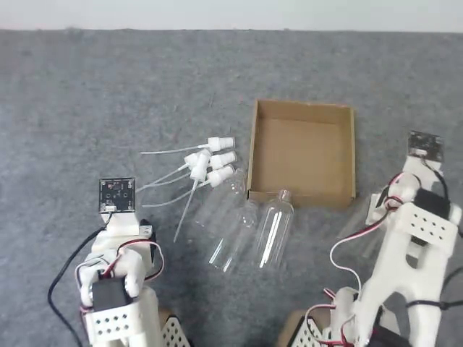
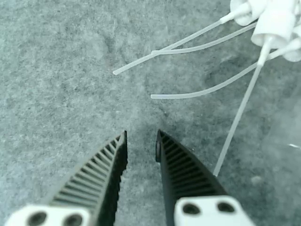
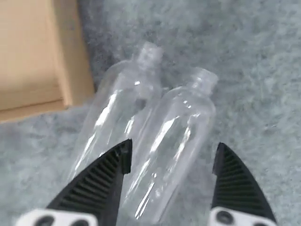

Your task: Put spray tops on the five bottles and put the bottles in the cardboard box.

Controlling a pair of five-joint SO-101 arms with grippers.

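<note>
Several white spray tops (image 1: 210,160) with long tubes lie in a cluster left of the open cardboard box (image 1: 340,119). Three clear bottles without tops lie in front of the box's near left corner; the nearest to the box front is a bottle (image 1: 275,230). My left gripper (image 2: 141,136) hovers over the carpet, open by a narrow gap and holding nothing, a short way from the tube ends of the spray tops (image 2: 277,21). My right gripper (image 3: 173,146) is open wide, its fingers on either side of a clear bottle (image 3: 174,127). A second bottle (image 3: 117,108) lies against that one, beside the box corner (image 3: 70,61).
Grey carpet covers the table. The left arm (image 1: 119,253) stands at the near left, the right arm (image 1: 412,224) at the near right beside the box. The box is empty inside.
</note>
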